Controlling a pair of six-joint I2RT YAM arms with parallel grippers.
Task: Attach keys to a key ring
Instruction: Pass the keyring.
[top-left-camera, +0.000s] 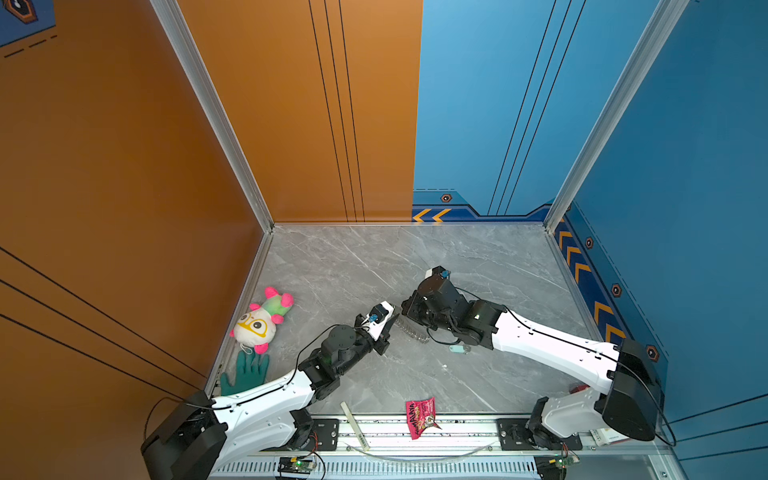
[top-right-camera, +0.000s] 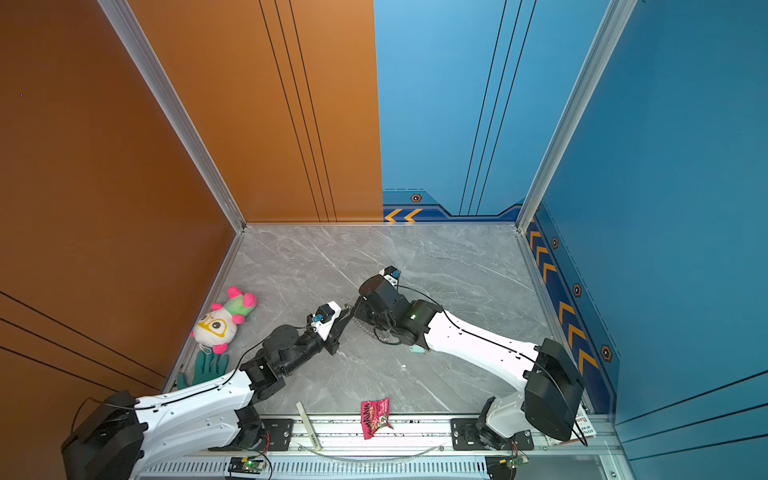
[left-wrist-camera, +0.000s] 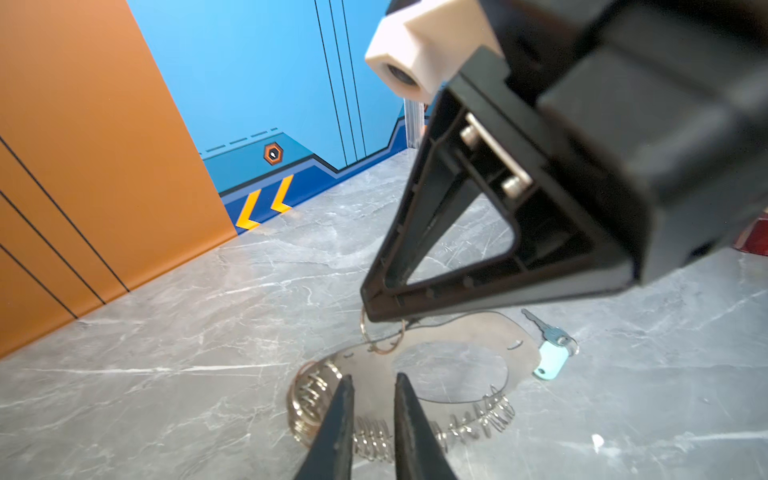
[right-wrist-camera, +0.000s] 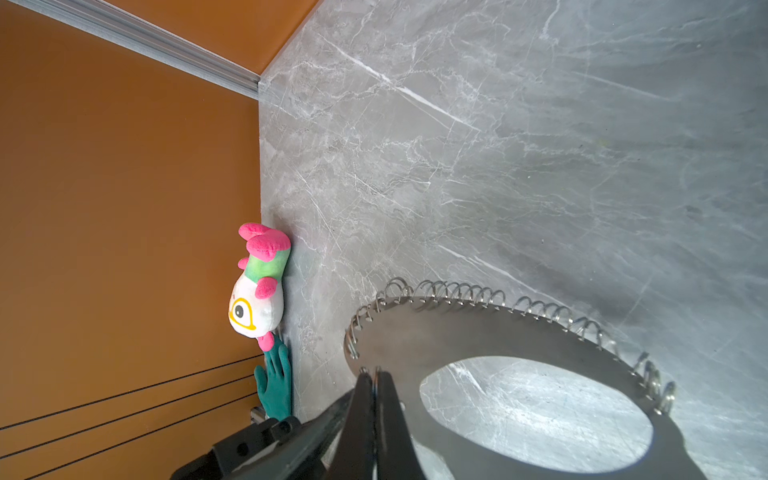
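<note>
The right gripper (right-wrist-camera: 375, 374) is pinched together on the ring-chained rim of the key ring (left-wrist-camera: 469, 332), which seems tilted up off the table (top-left-camera: 374, 266) there; the left gripper (left-wrist-camera: 373, 376) hovers close by it at the same end of the key ring, jaws a narrow gap apart and empty; the key (left-wrist-camera: 555, 334) lies flat just beside the key ring, away from the left gripper. The left probably has to fetch it; grip the tag (left-wrist-camera: 550, 362), leave the key's hole free, and let the right's pinch hold firm.

White-shelled arms (top-left-camera: 548, 345), black joints (top-left-camera: 340, 336), thin black cables (top-left-camera: 559, 340).
</note>
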